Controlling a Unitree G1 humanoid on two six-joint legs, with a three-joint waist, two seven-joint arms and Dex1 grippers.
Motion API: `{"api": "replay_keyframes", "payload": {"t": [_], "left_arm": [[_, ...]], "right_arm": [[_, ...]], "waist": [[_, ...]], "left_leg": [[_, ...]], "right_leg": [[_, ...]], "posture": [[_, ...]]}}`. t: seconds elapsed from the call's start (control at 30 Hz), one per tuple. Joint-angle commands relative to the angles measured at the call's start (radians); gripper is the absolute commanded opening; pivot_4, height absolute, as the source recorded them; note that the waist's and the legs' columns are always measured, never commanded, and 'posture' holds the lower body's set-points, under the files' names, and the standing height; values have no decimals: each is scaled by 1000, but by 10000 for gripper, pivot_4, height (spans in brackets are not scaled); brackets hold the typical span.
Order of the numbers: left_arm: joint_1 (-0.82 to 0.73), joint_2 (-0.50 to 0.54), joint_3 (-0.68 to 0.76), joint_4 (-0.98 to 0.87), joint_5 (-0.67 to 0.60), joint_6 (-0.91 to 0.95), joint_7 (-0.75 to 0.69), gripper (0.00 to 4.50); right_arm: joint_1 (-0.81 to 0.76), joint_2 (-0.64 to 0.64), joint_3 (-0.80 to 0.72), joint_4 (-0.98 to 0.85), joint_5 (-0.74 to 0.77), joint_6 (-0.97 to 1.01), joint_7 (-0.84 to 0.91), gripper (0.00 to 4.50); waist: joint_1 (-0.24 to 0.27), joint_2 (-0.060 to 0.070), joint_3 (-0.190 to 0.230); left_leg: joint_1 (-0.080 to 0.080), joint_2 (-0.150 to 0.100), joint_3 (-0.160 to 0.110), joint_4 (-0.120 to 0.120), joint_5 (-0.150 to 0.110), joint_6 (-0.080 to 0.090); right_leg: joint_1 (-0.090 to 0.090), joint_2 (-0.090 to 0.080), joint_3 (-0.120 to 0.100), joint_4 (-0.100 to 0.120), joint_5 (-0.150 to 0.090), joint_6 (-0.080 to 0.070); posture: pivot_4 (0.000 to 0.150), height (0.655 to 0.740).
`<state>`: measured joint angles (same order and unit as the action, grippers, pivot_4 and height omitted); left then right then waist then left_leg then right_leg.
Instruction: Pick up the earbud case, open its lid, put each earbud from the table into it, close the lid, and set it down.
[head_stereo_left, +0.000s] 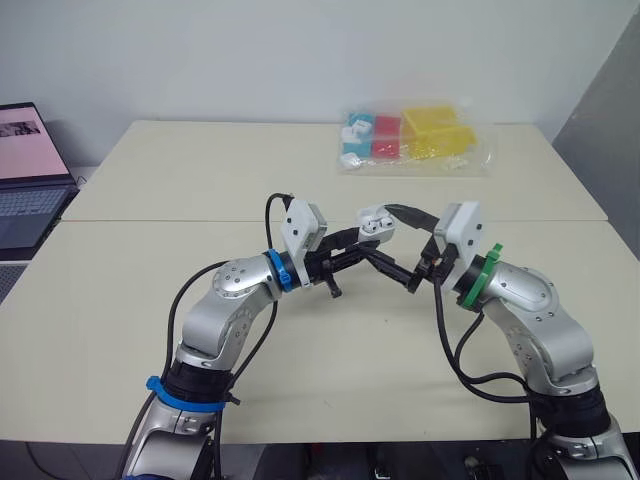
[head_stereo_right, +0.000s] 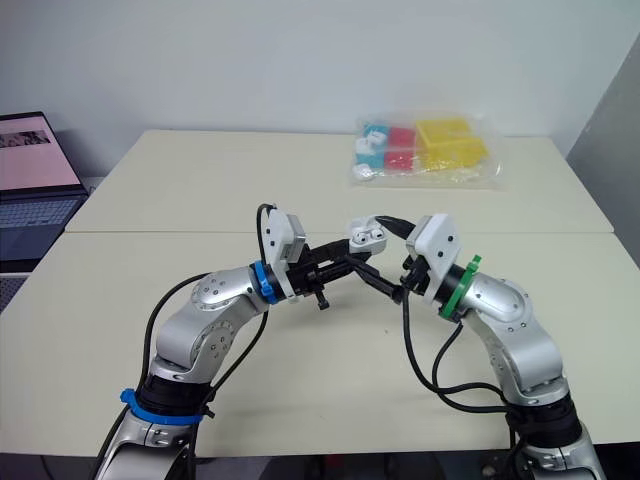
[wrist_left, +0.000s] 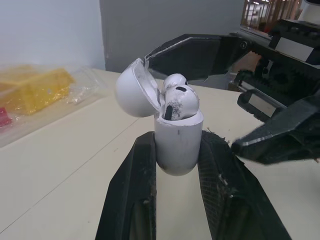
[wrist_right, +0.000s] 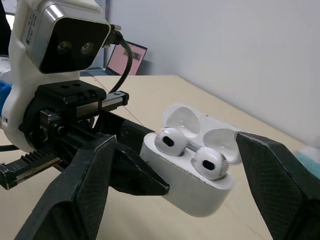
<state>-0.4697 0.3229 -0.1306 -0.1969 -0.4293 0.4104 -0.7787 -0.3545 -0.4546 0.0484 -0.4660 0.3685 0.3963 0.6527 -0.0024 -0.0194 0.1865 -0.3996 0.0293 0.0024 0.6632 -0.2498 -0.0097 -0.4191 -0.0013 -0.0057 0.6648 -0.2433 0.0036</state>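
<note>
Head stereo downward, wrists close on case (wrist_left: 178, 140)

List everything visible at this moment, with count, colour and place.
earbud case: one, white, lid open, held above the table
earbuds: two, white, seated in the case
plastic bag: one, clear, holding yellow, red and blue pieces, far side of the table
laptop: one, dark, screen lit, off the table's left edge
table: two cream tops, joined
left gripper: one, black fingers, clamped on the case body
right gripper: one, black fingers, open on either side of the case
</note>
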Motion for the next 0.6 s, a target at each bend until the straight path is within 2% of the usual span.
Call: {"api": "replay_keyframes", "payload": {"t": [0.03, 0.2, 0.33, 0.47, 0.6], "left_arm": [[-1, 0, 10, -46, -14, -19, -9, 7833], [3, 4, 9, -41, -13, -24, -12, 7833], [3, 9, -5, -34, -3, -40, -38, 7833], [7, 9, -17, -38, -2, -52, -59, 7833], [5, 12, -29, -34, 4, -65, -78, 7833]], "right_arm": [[13, -62, -90, -100, 75, 5, 44, 39599], [-45, -184, -180, -109, 172, 73, 95, 39599], [-182, -269, -173, 1, 171, 104, 150, 39599], [-355, -278, -130, 139, 181, 159, 179, 39599], [-451, -289, -48, 258, 117, 138, 257, 26886]], "waist": [[0, 0, 0], [-1, 0, 0], [-3, 0, 0], [-4, 0, 0], [-2, 0, 0]], "left_leg": [[0, 0, 0, 0, 0, 0], [0, 0, 0, 0, 0, 0], [1, -1, 1, 0, 0, 0], [1, 0, 1, 0, 0, 0], [0, 0, 1, -1, 0, 0]], "right_leg": [[0, 0, 0, 0, 0, 0], [0, 0, 0, 0, 0, 0], [0, 1, -1, 0, 0, 0], [0, 2, 0, 0, 0, -1], [-1, 2, 1, -1, 0, -1]], "posture": [[1500, 7400], [1500, 7400], [1500, 7400], [1500, 7400], [1500, 7400]]}}
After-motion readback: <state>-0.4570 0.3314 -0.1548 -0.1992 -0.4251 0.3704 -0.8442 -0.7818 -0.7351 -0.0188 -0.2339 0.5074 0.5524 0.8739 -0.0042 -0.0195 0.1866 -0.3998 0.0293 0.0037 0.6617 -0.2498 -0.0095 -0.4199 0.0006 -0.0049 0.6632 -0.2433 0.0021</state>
